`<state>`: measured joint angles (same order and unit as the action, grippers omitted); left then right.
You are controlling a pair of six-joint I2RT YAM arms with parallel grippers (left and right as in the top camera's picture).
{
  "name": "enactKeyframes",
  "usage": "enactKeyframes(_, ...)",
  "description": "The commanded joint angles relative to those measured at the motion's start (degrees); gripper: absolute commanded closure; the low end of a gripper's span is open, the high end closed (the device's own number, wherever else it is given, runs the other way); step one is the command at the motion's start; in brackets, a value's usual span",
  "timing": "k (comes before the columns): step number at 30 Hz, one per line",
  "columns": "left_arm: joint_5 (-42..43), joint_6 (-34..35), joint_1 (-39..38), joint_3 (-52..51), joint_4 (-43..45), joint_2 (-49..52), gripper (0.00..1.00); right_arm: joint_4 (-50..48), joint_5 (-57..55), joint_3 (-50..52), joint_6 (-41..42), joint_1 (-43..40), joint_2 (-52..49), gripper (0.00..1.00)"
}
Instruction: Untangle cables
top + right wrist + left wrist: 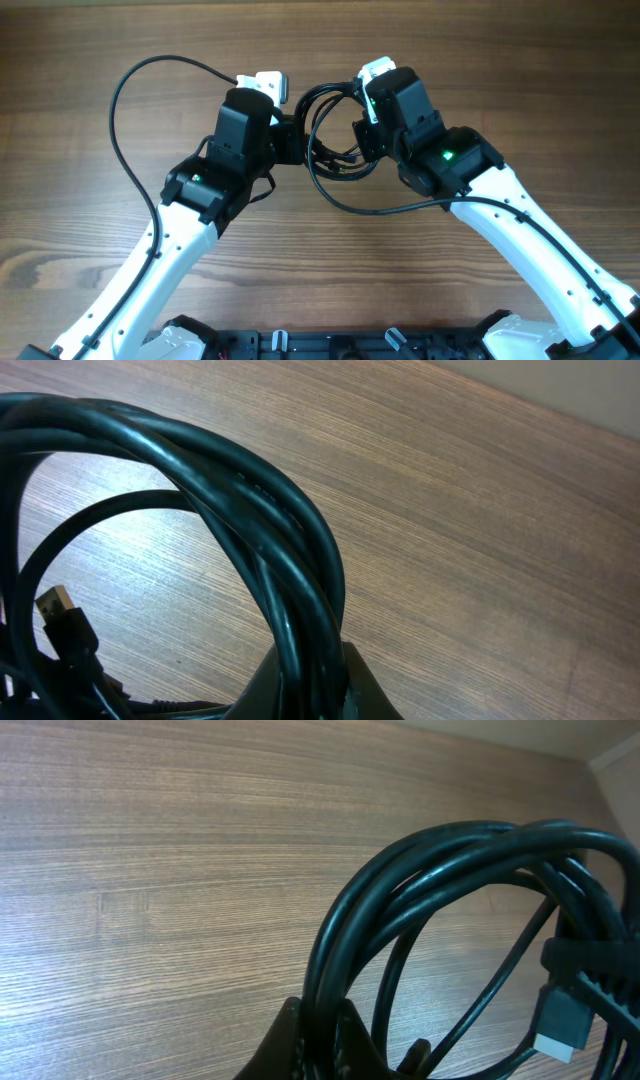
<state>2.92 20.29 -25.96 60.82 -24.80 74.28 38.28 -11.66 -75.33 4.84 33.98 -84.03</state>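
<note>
Plainly, left fingers (285,1045) and right fingers (262,685) pinch the cables (340,925) — wood-grain table (60,150), pale wall (600,390) beyond.

You see the cables (450,850) as a bundle of glossy black loops, arching from bottom centre up to the right edge over the wooden table (150,870). Your left gripper (325,1045) is clamped on the bundle's lower end. A plug (565,1015) with a pale tip sits among the strands at lower right.
</note>
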Motion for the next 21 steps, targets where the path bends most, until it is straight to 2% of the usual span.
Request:
enactKeyframes(1,0.5,-0.1,-0.2,1.0,0.2,1.3,0.96,-0.5,0.1,-0.1,0.2,0.3,1.4,0.96)
enactKeyframes(4,2.3,0.9,-0.2,1.0,0.9,1.4,0.96,-0.5,0.1,-0.1,0.2,0.3,1.4,0.95)
enactKeyframes(9,3.1,9.4,-0.2,1.0,3.0,1.4,0.96,-0.5,0.1,-0.1,0.2,0.2,1.3,0.95)
enactKeyframes(14,8.9,16.6,0.3,1.0,4.6,1.4,0.96,-0.5,0.0,-0.1,0.1,0.2,0.9,0.95)
enactKeyframes(21,15.3,20.9,5.5,1.0,4.5,1.3,0.96,-0.5,-0.6,-0.1,0.1,0.1,0.2,0.95)
